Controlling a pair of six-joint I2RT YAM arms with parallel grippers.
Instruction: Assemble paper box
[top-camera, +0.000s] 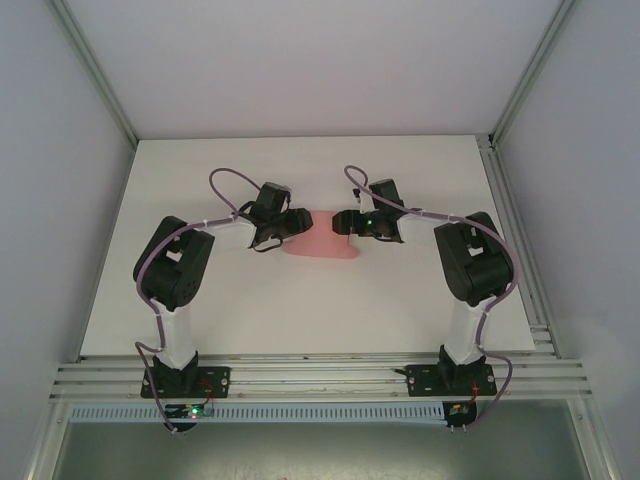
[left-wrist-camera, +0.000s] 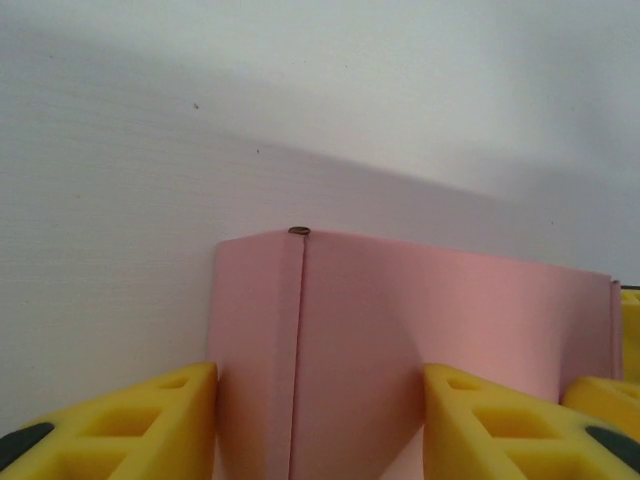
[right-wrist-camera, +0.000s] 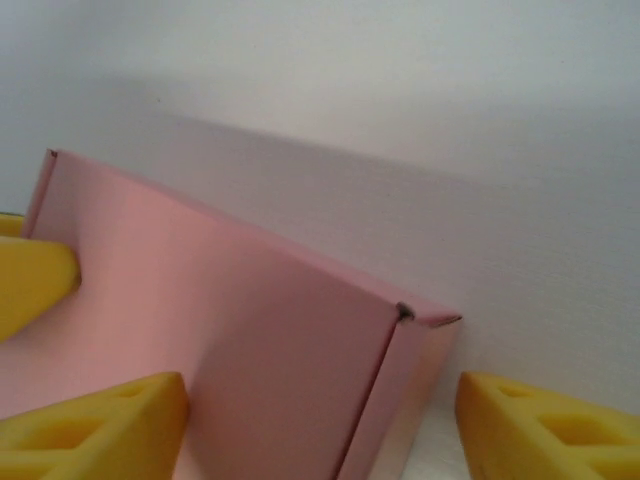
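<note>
The pale-pink paper box (top-camera: 322, 240) lies at the table's middle between both arms. My left gripper (top-camera: 284, 228) is at its left end and my right gripper (top-camera: 350, 222) at its right end. In the left wrist view the left gripper (left-wrist-camera: 320, 425) stands open, its yellow fingers (left-wrist-camera: 150, 420) spread either side of a creased pink panel (left-wrist-camera: 400, 330). In the right wrist view the right gripper (right-wrist-camera: 320, 430) is open around the box's folded corner (right-wrist-camera: 300, 340), with a gap between the card and the right finger (right-wrist-camera: 540, 420). Each wrist view also catches a yellow fingertip of the opposite gripper.
The white table (top-camera: 300, 300) has bare room in front of and behind the box. Aluminium frame rails (top-camera: 320, 375) run along the near edge, and grey walls close in the sides.
</note>
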